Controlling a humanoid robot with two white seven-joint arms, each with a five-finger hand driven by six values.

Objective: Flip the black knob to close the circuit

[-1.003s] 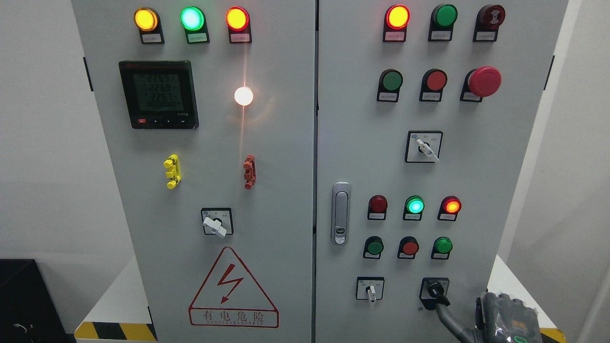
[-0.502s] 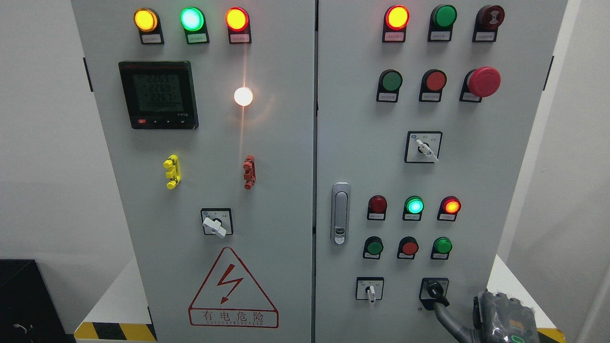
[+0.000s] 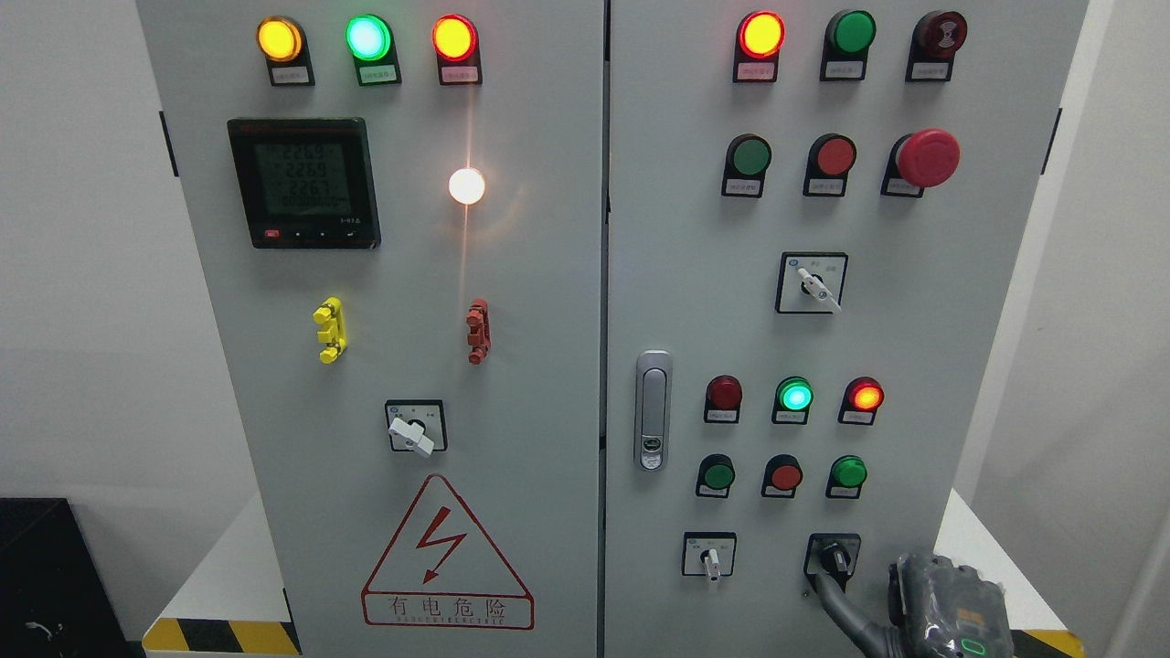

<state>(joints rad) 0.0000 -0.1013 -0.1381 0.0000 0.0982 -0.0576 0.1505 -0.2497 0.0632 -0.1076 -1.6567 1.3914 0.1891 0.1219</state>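
The black knob sits in a black square plate at the lower right of the grey cabinet's right door. Its lever points down, slightly to the right. My right hand enters from the bottom right corner. One dark grey finger stretches up and left, and its tip touches the lower end of the knob's lever. The rest of the hand stays to the right of the knob, grasping nothing. My left hand is out of view.
A white-lever selector sits just left of the black knob, with three round buttons and three lamps above. A door latch is further left. The left door carries a meter and a warning triangle.
My right hand has shifted left and very slightly up. The black knob's lever has swung from the lower right toward straight down under the finger.
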